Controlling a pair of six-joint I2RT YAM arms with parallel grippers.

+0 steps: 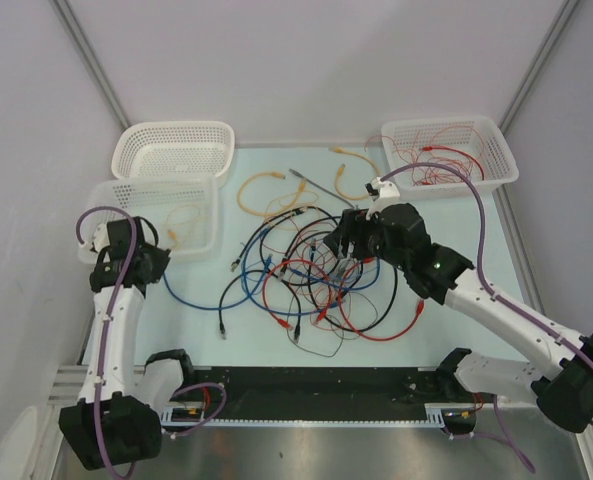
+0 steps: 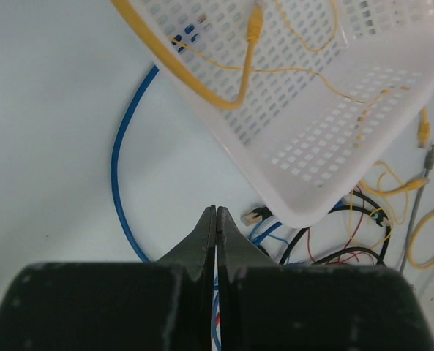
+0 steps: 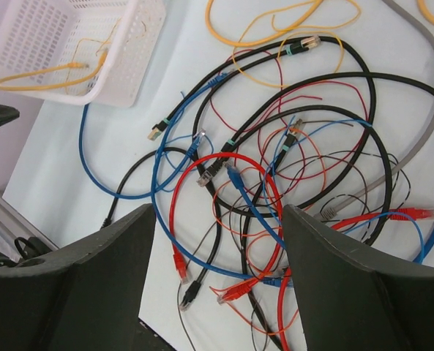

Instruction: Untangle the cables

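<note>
The cables lie in a tangle [image 1: 306,270] at mid-table: thick red, black and blue patch cords and thin red and orange wires, crossing one another. In the right wrist view a red loop [image 3: 174,212], a blue cord [image 3: 85,161] and black loops [image 3: 363,95] overlap. My right gripper [image 1: 348,245] hovers over the tangle's back right part, open and empty [image 3: 218,212], its jaws wide apart above the red loop. My left gripper [image 1: 159,262] is shut and empty [image 2: 217,212], left of the tangle, beside a blue cord [image 2: 118,153].
Two white baskets stand at the back left [image 1: 176,150] [image 1: 208,232]; the nearer one [image 2: 334,146] holds a yellow cable [image 2: 209,91]. A third basket [image 1: 501,150] at the back right holds thin red wires. Yellow cables [image 1: 261,190] and a grey cable [image 1: 316,182] lie behind the tangle.
</note>
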